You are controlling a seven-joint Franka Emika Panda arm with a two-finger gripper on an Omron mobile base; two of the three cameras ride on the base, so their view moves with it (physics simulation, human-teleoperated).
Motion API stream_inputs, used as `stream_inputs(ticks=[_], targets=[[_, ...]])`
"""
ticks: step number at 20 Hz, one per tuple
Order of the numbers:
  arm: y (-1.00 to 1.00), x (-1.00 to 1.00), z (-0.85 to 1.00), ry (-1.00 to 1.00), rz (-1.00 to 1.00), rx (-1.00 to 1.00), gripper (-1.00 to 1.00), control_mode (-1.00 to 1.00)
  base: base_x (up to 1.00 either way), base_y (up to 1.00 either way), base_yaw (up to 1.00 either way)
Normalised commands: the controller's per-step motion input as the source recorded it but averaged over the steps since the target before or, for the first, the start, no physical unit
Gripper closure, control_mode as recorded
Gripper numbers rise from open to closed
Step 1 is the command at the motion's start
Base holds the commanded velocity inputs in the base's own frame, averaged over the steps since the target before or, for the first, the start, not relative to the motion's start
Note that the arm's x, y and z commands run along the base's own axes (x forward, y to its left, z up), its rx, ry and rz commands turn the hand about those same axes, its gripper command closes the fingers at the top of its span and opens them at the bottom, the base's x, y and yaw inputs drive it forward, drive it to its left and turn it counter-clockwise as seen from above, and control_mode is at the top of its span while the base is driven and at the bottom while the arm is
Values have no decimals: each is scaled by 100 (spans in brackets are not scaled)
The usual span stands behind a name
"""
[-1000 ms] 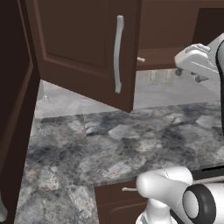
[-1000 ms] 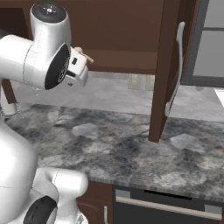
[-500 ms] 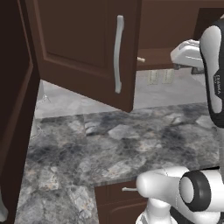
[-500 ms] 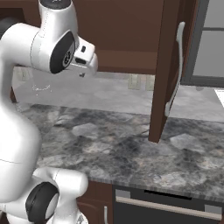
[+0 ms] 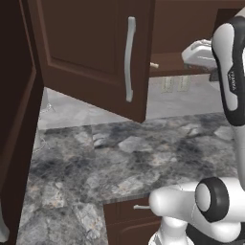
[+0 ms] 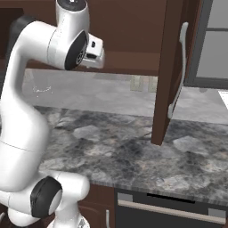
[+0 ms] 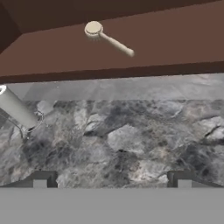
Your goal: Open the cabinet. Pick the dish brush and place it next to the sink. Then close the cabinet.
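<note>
Listing left to right, catalogue fashion.

1. Left cabinet door [image 5: 86,52]: dark brown, panelled, swung wide open over the counter, long silver bar handle [image 5: 129,57] facing out. Opening step judged done, shelf now reachable.

2. Granite countertop [image 5: 134,153]: mottled grey stone, below the cabinet, running to the pale back wall. Small brown drawer front [image 5: 129,215] under its near edge, at the left.

3. Cabinet shelf [image 7: 131,52]: brown board at the cabinet's bottom, seen from the hand camera just above the stone.

4. Dish brush [image 7: 107,38]: pale tan in these pictures, not red; round head to the left, thin handle slanting right and nearer. Lying flat on the shelf, back from its front lip, untouched.

5. Gripper [image 7: 111,179]: jaws wide apart, empty, tips near the bottom of the hand camera's picture, well short of the brush. Presumably opened in readiness, aimed at the shelf for a reach in.

6. Right cabinet door [image 6: 167,71]: also open, edge-on, with its own bar handle [image 6: 178,71].

7. Black dishwasher front [image 6: 169,209]: below the counter's near edge, at the right.
</note>
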Motion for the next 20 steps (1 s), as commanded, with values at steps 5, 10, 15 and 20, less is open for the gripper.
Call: stream_inputs(ticks=[5,10,15,20], targets=[[0,55,-3,-20,14,0,-100,-100,0,0,0],[0,47,0,-5,11,-2,-100,-100,0,0,0],[0,32,0,4,1,-14,-100,-100,0,0,0],[0,47,0,0,0,-12,-100,-100,0,0,0]])
